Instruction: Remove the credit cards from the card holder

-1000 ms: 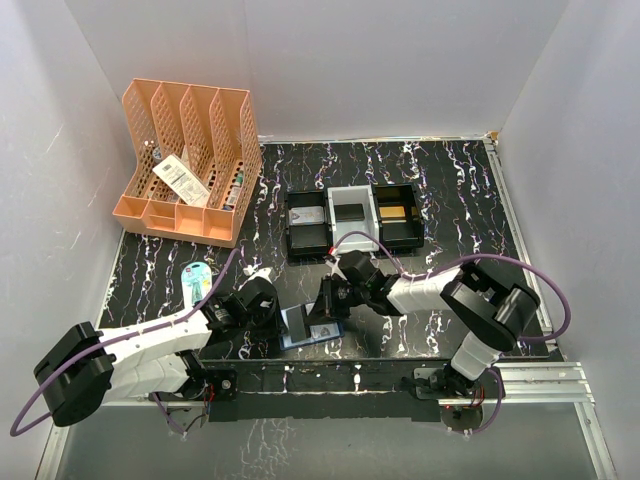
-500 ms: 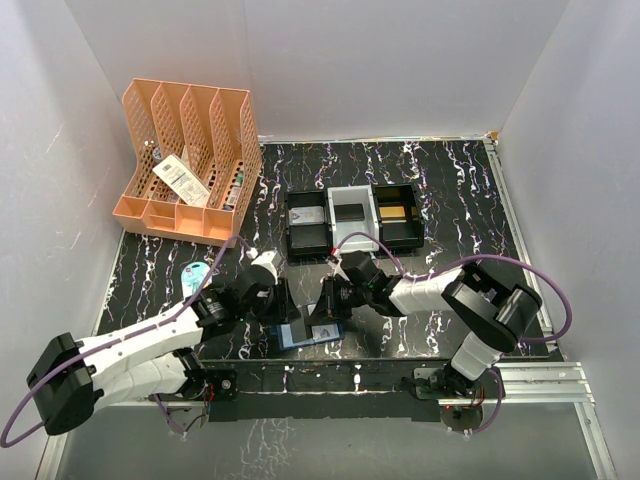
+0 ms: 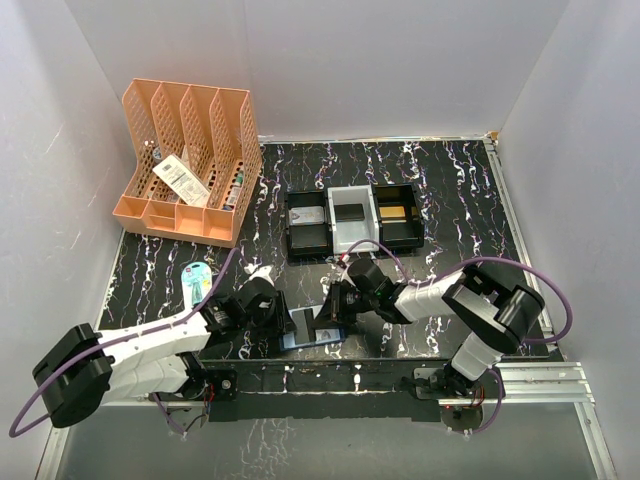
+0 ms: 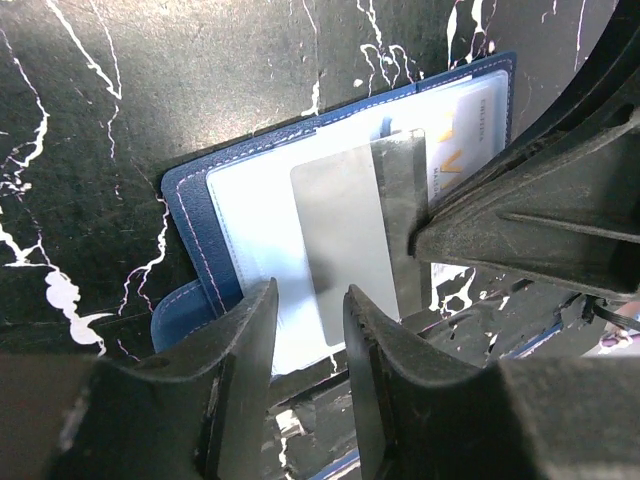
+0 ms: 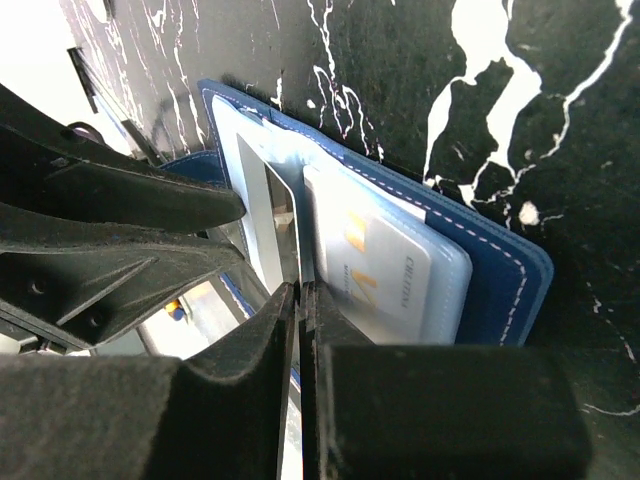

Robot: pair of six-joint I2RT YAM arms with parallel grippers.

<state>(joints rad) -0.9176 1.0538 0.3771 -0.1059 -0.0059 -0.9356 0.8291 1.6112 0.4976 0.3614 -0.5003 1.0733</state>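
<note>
The navy-blue card holder [image 3: 312,336] lies open near the table's front edge, its pale blue slotted face [image 4: 250,220] turned up. A grey credit card [image 4: 340,235] stands partly out of its slot, and my right gripper [image 5: 300,290] is shut on that card's edge [image 5: 262,205]. A second credit card [image 5: 375,265] with a yellow mark stays in its sleeve. My left gripper [image 4: 310,300] hovers at the holder's near-left edge, open, with nothing between its fingers. In the top view the left gripper [image 3: 287,318] and the right gripper [image 3: 331,312] face each other across the holder.
Three small trays stand in a row behind the holder: black [image 3: 307,222], grey [image 3: 351,216], black [image 3: 397,214], with flat cards inside. An orange file rack [image 3: 187,160] fills the back left. A pale blue oval case [image 3: 197,275] lies just beyond my left arm.
My left gripper has gone from shut to open, reached forward and come back to the holder's left edge. The right gripper stays shut on the card and has shifted slightly right.
</note>
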